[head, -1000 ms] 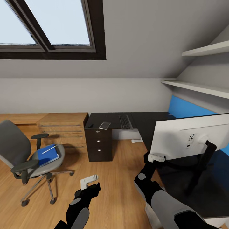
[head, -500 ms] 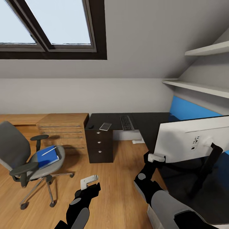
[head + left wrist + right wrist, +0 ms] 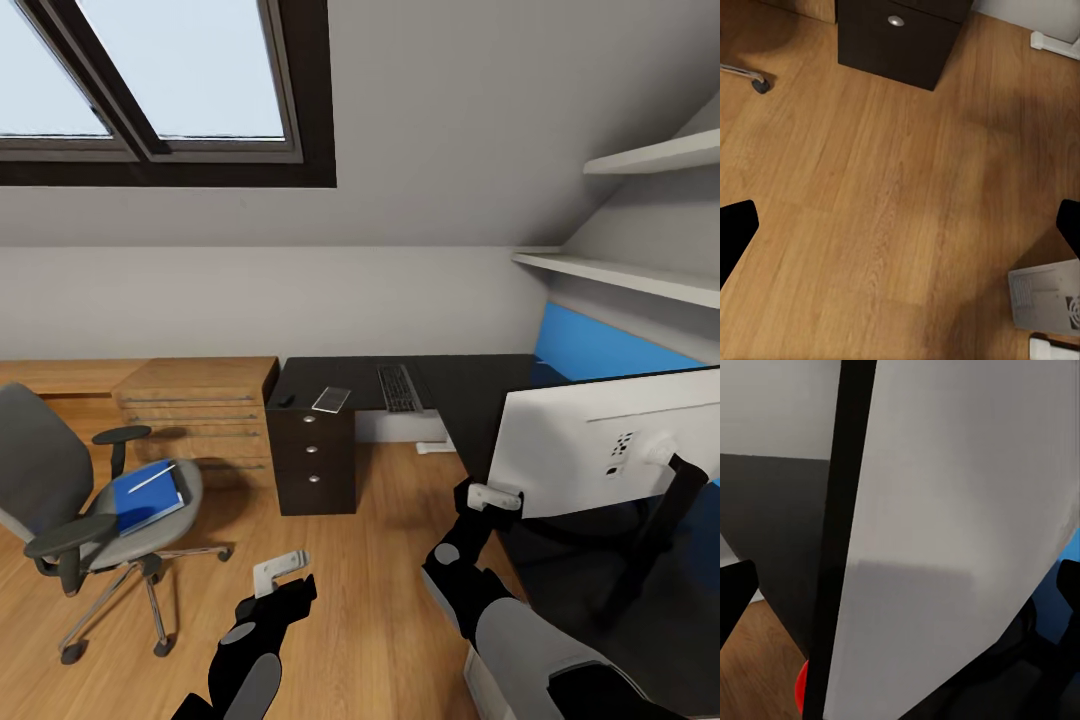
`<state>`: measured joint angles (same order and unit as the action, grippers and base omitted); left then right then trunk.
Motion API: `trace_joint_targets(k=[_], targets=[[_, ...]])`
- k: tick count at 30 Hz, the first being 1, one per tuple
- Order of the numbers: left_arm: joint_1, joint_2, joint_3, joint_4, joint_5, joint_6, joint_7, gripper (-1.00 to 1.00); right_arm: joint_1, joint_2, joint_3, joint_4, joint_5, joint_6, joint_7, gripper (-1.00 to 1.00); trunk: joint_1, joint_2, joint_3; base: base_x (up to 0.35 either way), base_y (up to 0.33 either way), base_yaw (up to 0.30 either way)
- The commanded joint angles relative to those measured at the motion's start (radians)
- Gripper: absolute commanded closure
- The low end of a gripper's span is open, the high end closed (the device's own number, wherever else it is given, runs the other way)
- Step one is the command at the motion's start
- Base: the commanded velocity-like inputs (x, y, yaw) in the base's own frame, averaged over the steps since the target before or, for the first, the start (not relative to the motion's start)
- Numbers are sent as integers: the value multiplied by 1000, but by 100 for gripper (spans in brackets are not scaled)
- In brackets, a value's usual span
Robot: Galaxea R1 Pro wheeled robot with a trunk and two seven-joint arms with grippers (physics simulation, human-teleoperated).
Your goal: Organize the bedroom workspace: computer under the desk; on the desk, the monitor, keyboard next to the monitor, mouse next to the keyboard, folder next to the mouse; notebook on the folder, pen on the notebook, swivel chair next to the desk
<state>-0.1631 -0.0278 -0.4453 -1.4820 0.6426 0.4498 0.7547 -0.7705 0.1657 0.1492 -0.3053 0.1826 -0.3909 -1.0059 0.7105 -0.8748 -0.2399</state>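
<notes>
Looking at the right claw (image 3: 494, 497), its fingers sit at the lower corner of the monitor (image 3: 600, 445), and the right wrist view shows the monitor's black edge and white back (image 3: 960, 532) running between the two dark fingertips at the picture's sides. I judge the fingers to be spread wide around that edge; whether they actually press on it I cannot tell. The monitor stands on the near wing of the black tabletop (image 3: 470, 385), white back towards the robot, stand (image 3: 655, 530) reaching down behind it.

The main risk is tipping. A push or pull applied at a low corner, far from the stand, could swing the screen round or rock it over, and it seems to stand near the tabletop's edge, so it might drop to the wood floor (image 3: 360, 590). A thin panel could also slip from a loose pinch.

The left claw (image 3: 281, 570) hangs over the floor with fingers wide and nothing between them, so it gives no support.

The keyboard (image 3: 397, 386) and the grey notebook (image 3: 330, 398) lie on the far wing, well apart from the monitor. The blue folder (image 3: 147, 495), pen (image 3: 152, 477) on top, rests on the swivel chair (image 3: 75, 500).
</notes>
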Motion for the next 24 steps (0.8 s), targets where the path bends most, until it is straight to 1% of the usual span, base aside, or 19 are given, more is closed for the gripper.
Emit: trace_joint_targets(k=[1,4,6,9,14,17,20,24], targets=[[-1,0,-1,-1,6,3,8,-100,-1,0,0,1,2,-4,-5,-100,0,-1,-1,0,0,0],[-1,0,-1,-1,7,3,8,-100,-1,1,-2,0,-2,-2,-7,-100,0,-1,-1,0,0,0],[-1,0,-1,-1,6,3,8,-100,-1,0,-6,-1,-21,-1,-7,-100,0,-1,-1,0,0,0],[-1,0,-1,-1,6,3,8,-100,-1,0,-6,-1,-38,0,-7,-100,0,-1,-1,0,0,0],[-1,0,-1,-1,6,3,8,-100,-1,0,-7,-2,-43,0,-8,-100,0,-1,-1,6,0,0],[-1,0,-1,-1,6,2,8,-100,-1,0,-7,-2,-43,0,-7,-100,0,-1,-1,136,0,0],[-1,0,-16,-1,7,2,8,-100,-1,0,-7,-1,-43,0,-7,-100,0,-1,-1,166,0,0],[-1,0,-32,-1,8,3,9,-100,-1,0,-7,-1,-43,0,-8,-100,0,-1,-1,62,0,0]])
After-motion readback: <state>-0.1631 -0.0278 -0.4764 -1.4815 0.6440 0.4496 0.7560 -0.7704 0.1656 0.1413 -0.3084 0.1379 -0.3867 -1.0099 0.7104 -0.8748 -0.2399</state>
